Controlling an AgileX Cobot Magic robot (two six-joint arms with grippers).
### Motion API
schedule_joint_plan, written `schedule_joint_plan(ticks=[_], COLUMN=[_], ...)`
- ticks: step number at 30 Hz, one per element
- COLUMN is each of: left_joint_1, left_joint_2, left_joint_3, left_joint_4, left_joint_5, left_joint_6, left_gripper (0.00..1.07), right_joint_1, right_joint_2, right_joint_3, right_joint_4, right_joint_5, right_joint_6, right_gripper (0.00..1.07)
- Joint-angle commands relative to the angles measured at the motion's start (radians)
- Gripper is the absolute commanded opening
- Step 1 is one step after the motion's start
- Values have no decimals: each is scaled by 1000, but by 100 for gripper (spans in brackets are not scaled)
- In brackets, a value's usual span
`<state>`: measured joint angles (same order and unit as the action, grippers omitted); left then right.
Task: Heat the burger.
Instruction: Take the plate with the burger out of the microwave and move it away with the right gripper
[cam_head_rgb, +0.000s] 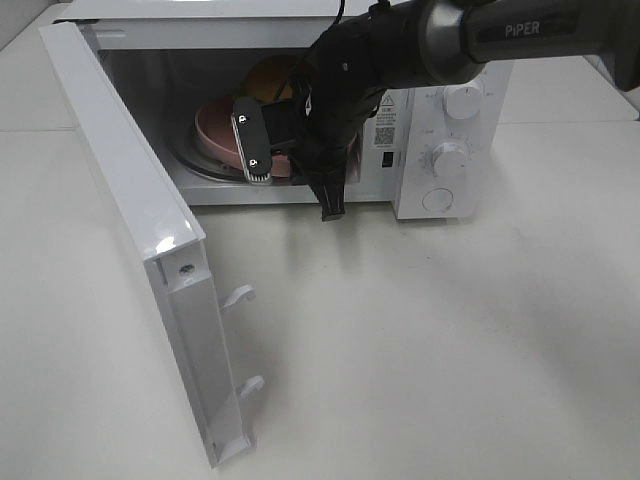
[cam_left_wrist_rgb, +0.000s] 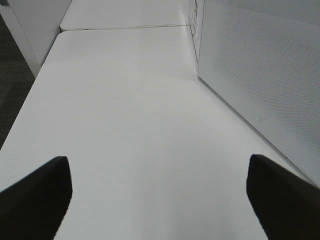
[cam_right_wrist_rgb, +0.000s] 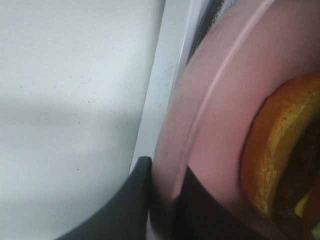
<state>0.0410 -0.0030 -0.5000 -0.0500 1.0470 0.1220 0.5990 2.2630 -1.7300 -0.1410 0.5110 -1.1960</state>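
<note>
**Exterior high view.** A white microwave oven (cam_head_rgb: 447, 110) is shown on the counter (cam_head_rgb: 450, 350) with its door (cam_head_rgb: 130, 200) swung fully open. The right arm is reached into the cavity, where the right hand (cam_head_rgb: 262, 168) is set at the front rim of a pink plate (cam_head_rgb: 213, 135). The burger (cam_head_rgb: 268, 78) is carried on that plate, inside the oven; only its golden top is seen behind the arm. The left arm is not shown in this view.

**Left wrist view.** The left hand (cam_left_wrist_rgb: 157, 159) is seen released, its two dark fingers (cam_left_wrist_rgb: 35, 195) spread wide over bare counter, with nothing between them. The perforated outer face of the oven door is seen near by, well clear of the fingers.

**Right wrist view.** The rim of the plate is seen passing between the two dark fingers (cam_right_wrist_rgb: 125, 205) of the right hand, one on each face; the hand is thus judged to be grasping the plate by its rim. The burger is seen on the plate, just inward of the grip.

**Step in hand.** The plate is judged to be at the seating stage, burger already inside the cavity. Whether any heating has been done cannot be told. The next move would call for the rim to be let go, the arm to be drawn out clear of the door's swing, the door to be shut, and a dial (cam_head_rgb: 450, 158) to be turned.
</note>
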Motion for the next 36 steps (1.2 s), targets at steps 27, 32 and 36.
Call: schedule_joint_plan(ticks=[27, 32, 36], left_joint_1=[3, 3, 3], left_joint_2=[-20, -20, -20], left_joint_3=[3, 3, 3], left_joint_4=[0, 0, 0], left_joint_5=[-10, -10, -10], left_joint_6=[0, 0, 0], left_gripper=[89, 89, 89], right_joint_1=[-6, -4, -4], right_joint_2=[-236, -289, -322], right_joint_3=[219, 295, 364], right_joint_4=[165, 181, 177], right_joint_5=[-47, -94, -155], right_joint_6=[-292, -331, -336], right_gripper=[0, 0, 0])
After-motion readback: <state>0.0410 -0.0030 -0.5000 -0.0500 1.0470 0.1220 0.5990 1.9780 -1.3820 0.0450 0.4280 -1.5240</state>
